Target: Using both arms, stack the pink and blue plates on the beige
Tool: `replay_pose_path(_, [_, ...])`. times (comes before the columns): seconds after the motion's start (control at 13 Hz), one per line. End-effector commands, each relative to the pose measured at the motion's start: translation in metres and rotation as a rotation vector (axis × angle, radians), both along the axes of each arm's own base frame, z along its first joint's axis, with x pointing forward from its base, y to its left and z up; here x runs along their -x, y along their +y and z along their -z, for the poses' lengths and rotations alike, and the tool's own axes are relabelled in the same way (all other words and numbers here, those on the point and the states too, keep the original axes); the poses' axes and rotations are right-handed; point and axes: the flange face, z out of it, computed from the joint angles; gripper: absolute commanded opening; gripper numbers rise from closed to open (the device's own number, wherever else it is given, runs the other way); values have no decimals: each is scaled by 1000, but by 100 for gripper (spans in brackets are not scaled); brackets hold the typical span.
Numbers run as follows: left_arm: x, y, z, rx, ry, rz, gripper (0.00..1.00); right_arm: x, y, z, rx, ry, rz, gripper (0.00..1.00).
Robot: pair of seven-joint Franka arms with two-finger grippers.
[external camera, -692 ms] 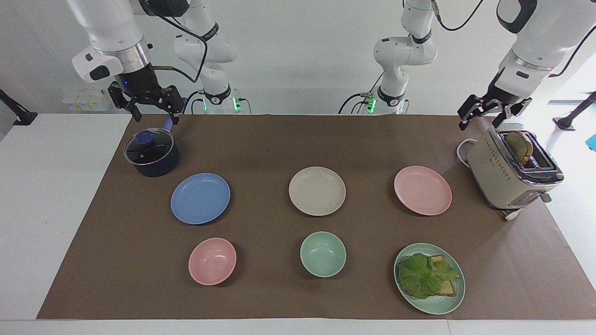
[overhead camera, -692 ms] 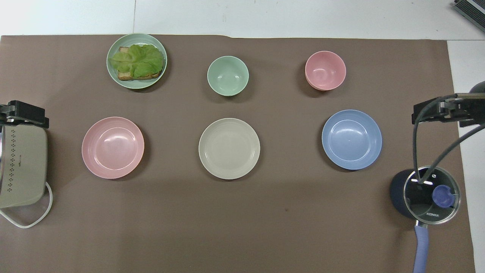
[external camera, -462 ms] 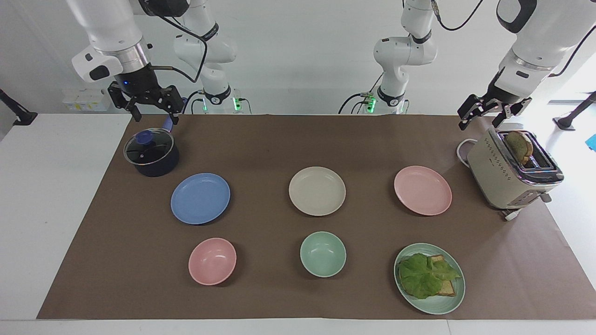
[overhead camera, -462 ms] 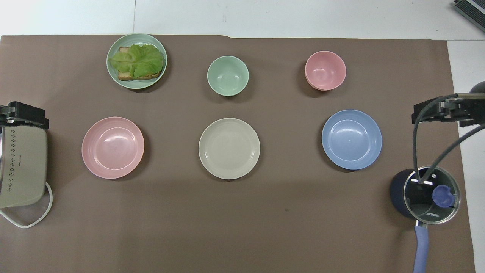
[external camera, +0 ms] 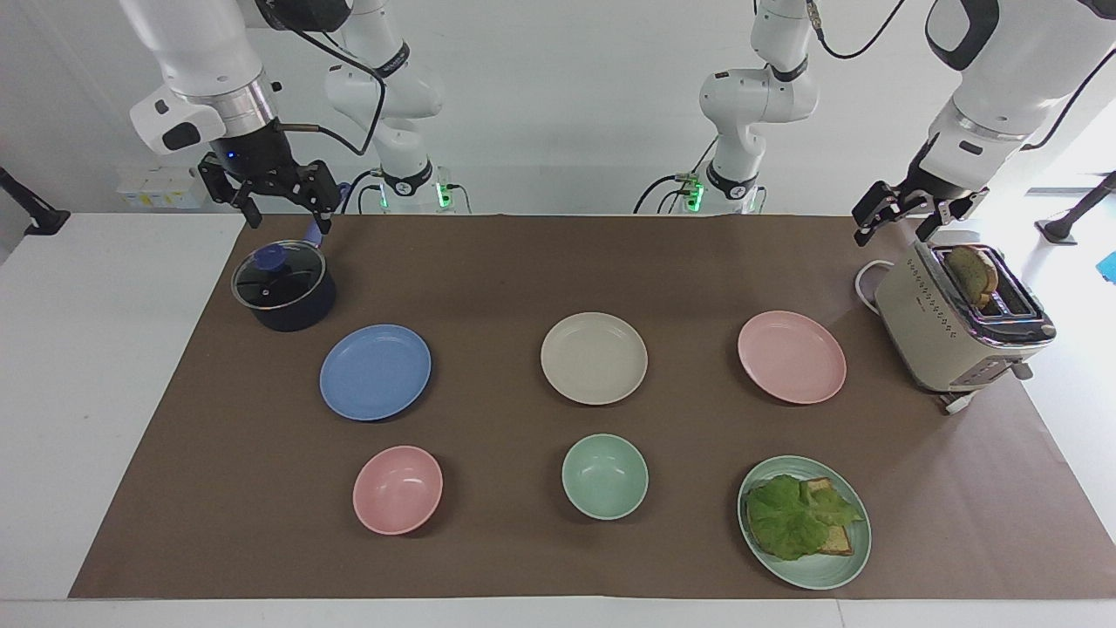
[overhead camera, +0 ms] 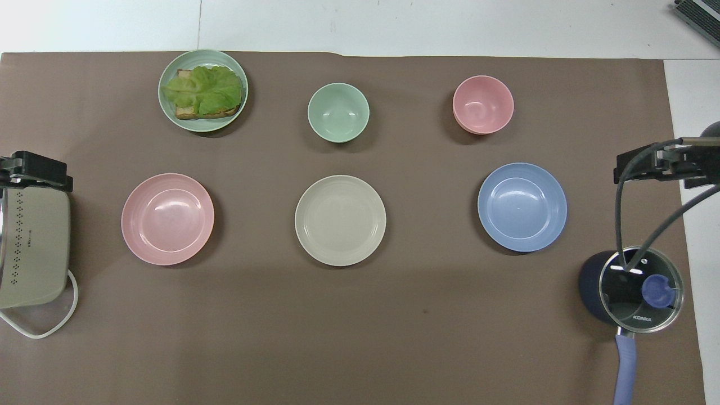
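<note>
the right gripper (external camera: 283, 218) hangs in the air over the lidded pot (external camera: 284, 287) at the right arm's end of the table, its fingers spread apart and holding nothing. below it and a little toward the middle of the table lies the blue plate (external camera: 375, 372), flat on the brown mat (external camera: 523, 270) and untouched, with a pink bowl (external camera: 398, 489) farther from the robots than that plate. the left gripper (external camera: 896, 221) hangs over the mat's edge just beside the beige toaster (external camera: 955, 327) at the left arm's end, its fingers also spread and empty; a slice of toast (external camera: 974, 273) stands up out of the toaster's slot below it. the pink plate (external camera: 792, 357) lies beside the toaster, toward the middle from the left gripper, nothing on it. between the two grippers, midway along the table, sits the beige plate (external camera: 594, 358), bare, in a row with the blue and pink plates and well apart from both. farther from the robots than the beige plate stands a green bowl (external camera: 604, 476), and farther than the pink plate lies a pale green plate (external camera: 844, 567) carrying lettuce (external camera: 792, 516) over toast. in the overhead view only the tips of the left gripper (overhead camera: 35, 169) and the right gripper (overhead camera: 647, 163) show at the sides.
</note>
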Motion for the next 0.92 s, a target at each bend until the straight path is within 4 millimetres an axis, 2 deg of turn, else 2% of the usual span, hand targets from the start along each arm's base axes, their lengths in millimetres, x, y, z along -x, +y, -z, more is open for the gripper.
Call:
replay_pose_path(0.0, [5,11,32,-10,11,-1,100,1,-3,-2,-24,-7,-11,100])
replay_pose_path(0.23, [0,28,67,-10,-8,-31,100,1,-3,-1,-24,-5,-11,100])
replay_pose_path(0.38, [-4,30,91,-10,-6,-34,100,1,-3,-1,-24,-5,-12,100])
replay_pose_path(0.54, [-8,33,129,-11,-8,-43,100,1,-3,-1,-25,-5,-12,100])
replay_pose_path(0.69, [-8,44,167,-12,-3,-67,100,1,-4,-1,-24,-5,-12,100])
replay_pose_path(0.85, [-14,49,214,-14,54,-80,100,1,-3,-1,-25,-4,-12,100])
